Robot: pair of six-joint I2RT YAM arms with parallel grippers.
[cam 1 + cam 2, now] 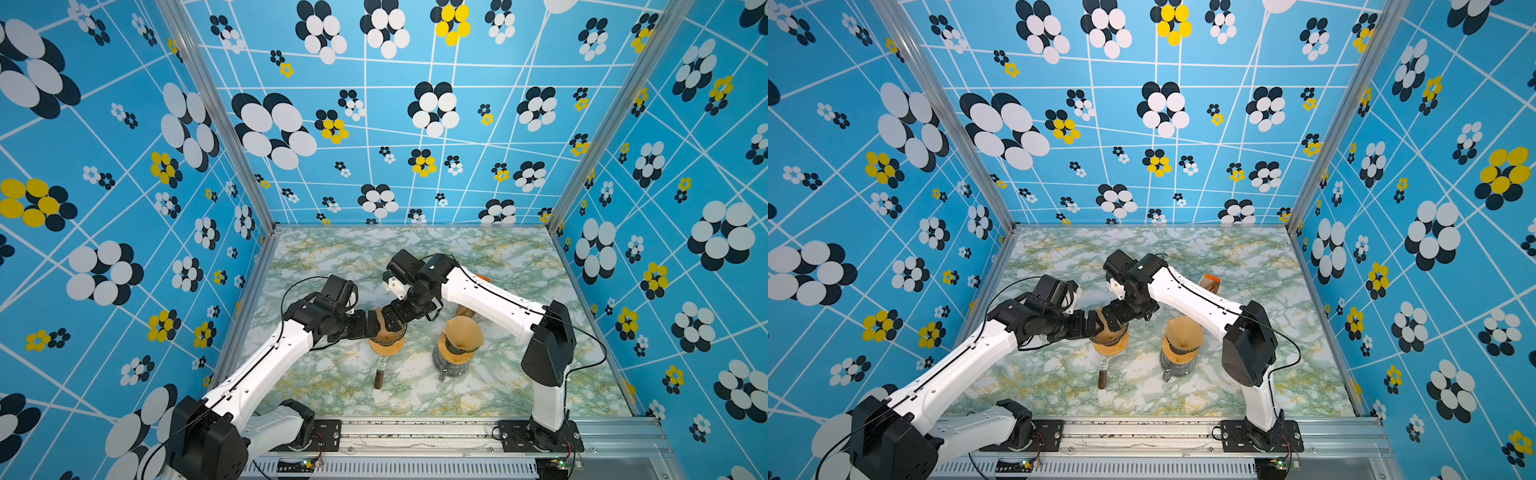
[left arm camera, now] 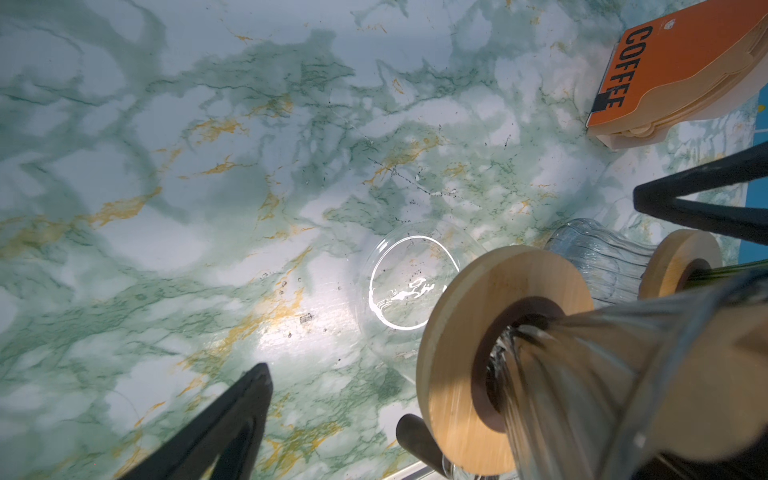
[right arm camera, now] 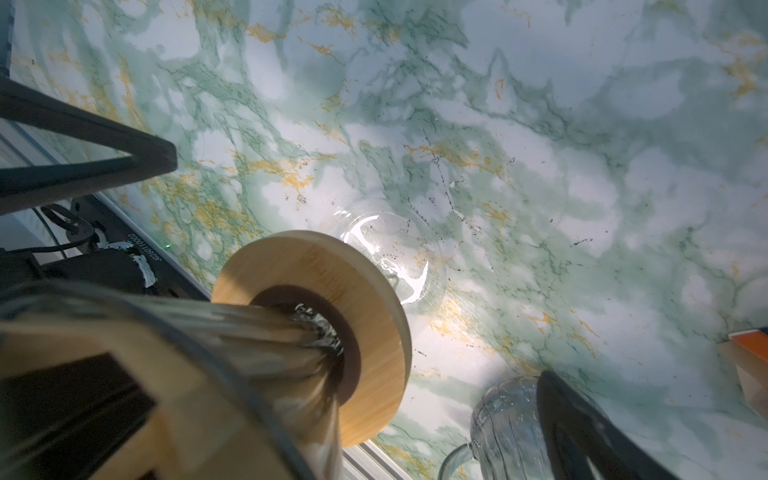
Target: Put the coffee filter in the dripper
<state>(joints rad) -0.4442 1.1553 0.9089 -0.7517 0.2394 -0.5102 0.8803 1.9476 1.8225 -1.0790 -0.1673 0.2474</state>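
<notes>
Surface: a green-and-white marbled tabletop (image 1: pixel 519 270) is lying between blue flower-patterned walls.
Filter: the brown paper coffee filter (image 1: pixel 375 319) is sitting inside the ribbed glass dripper with a round wooden collar (image 2: pixel 465 332), left of centre in both top views.
Progress: the placing is looking nearly done; seating the paper snugly and pulling the arms clear is probably what remains.
Left gripper (image 2: pixel 449 282): hovering at the dripper's mouth, jaws spread wide, clamping nothing visible.
Right gripper (image 3: pixel 357 266): meeting it opposite, equally wide, gripping nothing visible; the filter is lying just beneath both.
Around: a second filter-lined dripper (image 1: pixel 459 336) is standing on a glass carafe (image 1: pixel 451 368) alongside; an orange "COFFEE" box (image 2: pixel 681 70) is lying farther back.
</notes>
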